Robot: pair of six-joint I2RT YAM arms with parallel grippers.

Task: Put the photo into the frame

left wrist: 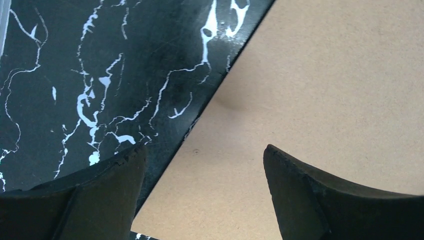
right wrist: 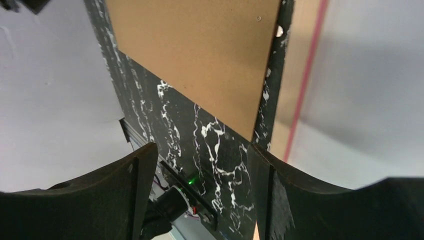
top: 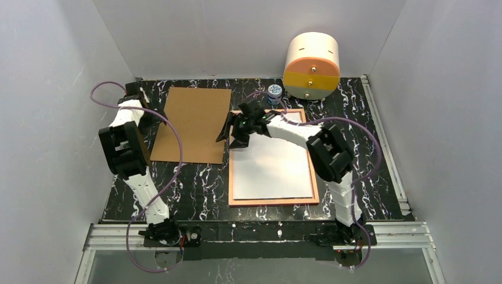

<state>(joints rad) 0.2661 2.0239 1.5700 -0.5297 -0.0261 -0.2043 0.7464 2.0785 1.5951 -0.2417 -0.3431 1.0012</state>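
The right gripper [right wrist: 200, 150] hovers, fingers parted and empty, at the far left corner of the frame [top: 273, 202]. It is probably there to seat the photo [top: 272, 168], which lies white side up inside the rim. The left gripper [left wrist: 205, 150], also spread and empty, hangs over the edge of the cardboard backing [top: 195, 124], likely ready to fetch it.

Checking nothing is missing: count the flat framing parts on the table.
3. The cardboard backing board lies left of centre; the frame, back rim up, lies right of it; the photo, white side up, lies inside the frame. Their far-left corner is covered.
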